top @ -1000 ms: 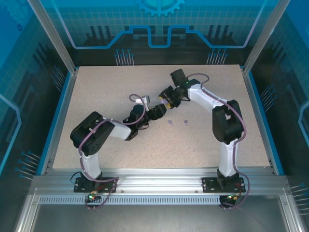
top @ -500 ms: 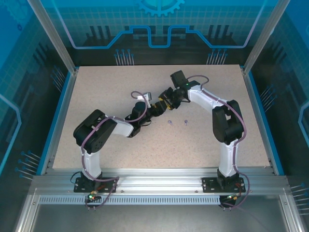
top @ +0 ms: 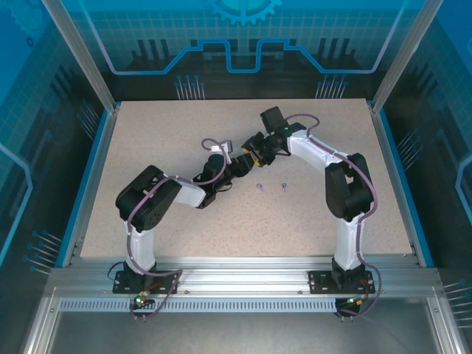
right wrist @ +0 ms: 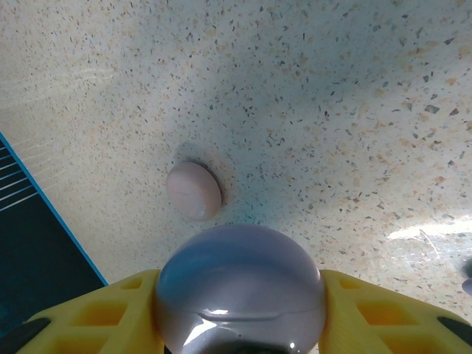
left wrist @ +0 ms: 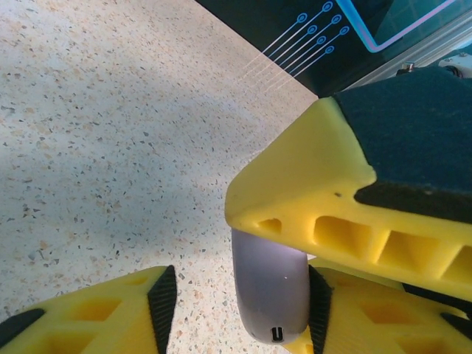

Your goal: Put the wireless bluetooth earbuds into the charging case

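A light purple round charging case (right wrist: pixel 240 287) is held above the table, with my right gripper (right wrist: pixel 240 313) shut on its sides. In the left wrist view the same case (left wrist: pixel 269 295) shows edge-on, its charging port facing the camera. My left gripper (left wrist: pixel 240 306) straddles it: the right pad (left wrist: pixel 318 310) touches the case and the left pad (left wrist: pixel 162 302) stands off with a gap. A finger of the right gripper (left wrist: pixel 317 199) covers the case's top. Two light purple earbuds (top: pixel 259 186) (top: pixel 283 186) lie on the table just in front of both grippers (top: pixel 247 158).
A pale pink round case (right wrist: pixel 193 190) lies shut on the speckled table (top: pixel 147 147) beyond the held case. The blue rim of the table (right wrist: pixel 29 199) runs close to its left. Open tabletop lies to the front and right.
The left arm has shifted slightly, bringing its gripper in against the right gripper. The right arm and the two earbuds have stayed put.
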### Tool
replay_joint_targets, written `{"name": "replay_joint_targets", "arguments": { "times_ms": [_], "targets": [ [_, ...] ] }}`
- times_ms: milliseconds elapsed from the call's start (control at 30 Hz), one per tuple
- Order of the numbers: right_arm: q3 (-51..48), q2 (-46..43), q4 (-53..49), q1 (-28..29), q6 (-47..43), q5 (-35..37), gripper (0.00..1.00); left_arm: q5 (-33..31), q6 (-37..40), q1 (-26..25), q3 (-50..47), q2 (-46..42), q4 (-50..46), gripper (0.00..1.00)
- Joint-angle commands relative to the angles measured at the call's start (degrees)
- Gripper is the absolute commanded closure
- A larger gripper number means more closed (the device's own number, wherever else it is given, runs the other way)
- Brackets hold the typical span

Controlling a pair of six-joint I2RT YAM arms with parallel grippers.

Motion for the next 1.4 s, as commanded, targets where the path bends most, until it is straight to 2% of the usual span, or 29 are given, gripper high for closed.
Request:
{"name": "replay_joint_targets", "arguments": {
  "times_ms": [0,300,433,700,767,800,833,900,1000,1200,1267,1367],
  "targets": [
    [-0.5,-1.9,0.7,1.1,1.1,-1.0,0.52,0.5,0.4,0.5,1.6,1.0,1.0,0.52],
    [-0.5,-1.8,1.0,1.2,1.2,-1.0,0.52,0.4,-0.5,0.6,2.3,1.8,1.0,0.64],
    [-0.4,-1.7,1.1,1.2,1.4,-0.9,0.52,0.3,-0.8,0.6,2.3,1.7,0.8,0.73],
    [-0.2,-1.9,1.3,1.1,1.4,-0.8,0.52,0.2,-1.5,0.6,2.2,1.4,-0.1,0.99],
    [0.0,-2.1,1.5,1.2,1.4,-0.8,0.5,0.3,-1.6,0.6,2.2,1.2,-0.3,1.0],
    [0.0,-2.2,1.6,1.1,1.2,-0.9,0.48,0.4,-1.6,0.6,2.1,1.1,-0.3,1.0],
    [0.2,-2.4,1.8,0.9,1.1,-0.8,0.41,0.3,-1.7,0.7,2.1,1.0,-0.5,1.0],
    [0.4,-3.3,2.9,0.0,0.9,-0.7,0.19,0.3,-1.9,0.7,2.0,0.7,-0.8,1.0],
    [1.2,-5.4,4.4,-2.4,0.1,-0.3,0.07,0.6,-2.3,0.7,1.9,0.3,-1.5,1.0],
    [2.7,-9.8,-1.0,-9.0,-6.2,0.5,0.06,6.2,-3.3,1.2,1.9,-3.4,-6.6,1.0],
    [0.8,-11.9,-1.8,-10.6,-10.3,0.3,0.06,10.4,-3.1,2.3,1.8,-5.9,-10.2,1.0],
    [-5.5,-16.2,2.0,-12.2,-18.2,-0.3,0.07,19.0,-2.1,4.6,1.7,-9.1,-14.4,1.0]
  ]
}}
